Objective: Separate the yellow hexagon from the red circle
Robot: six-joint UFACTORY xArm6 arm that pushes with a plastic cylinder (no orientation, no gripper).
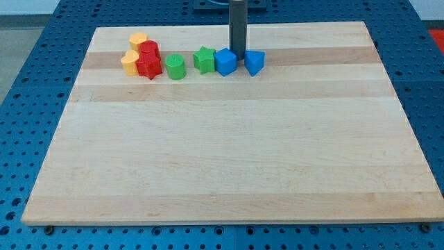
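The yellow hexagon sits at the view's top left of the wooden board, touching the red circle just to its lower right. A second yellow block and a red star-like block lie directly below them in one tight cluster. My tip is far to the right of this cluster, standing between the blue cube and the blue triangular block, close to both.
A green cylinder stands right of the red cluster. A green star touches the blue cube's left side. All blocks lie in a row near the board's top edge. Blue perforated table surrounds the board.
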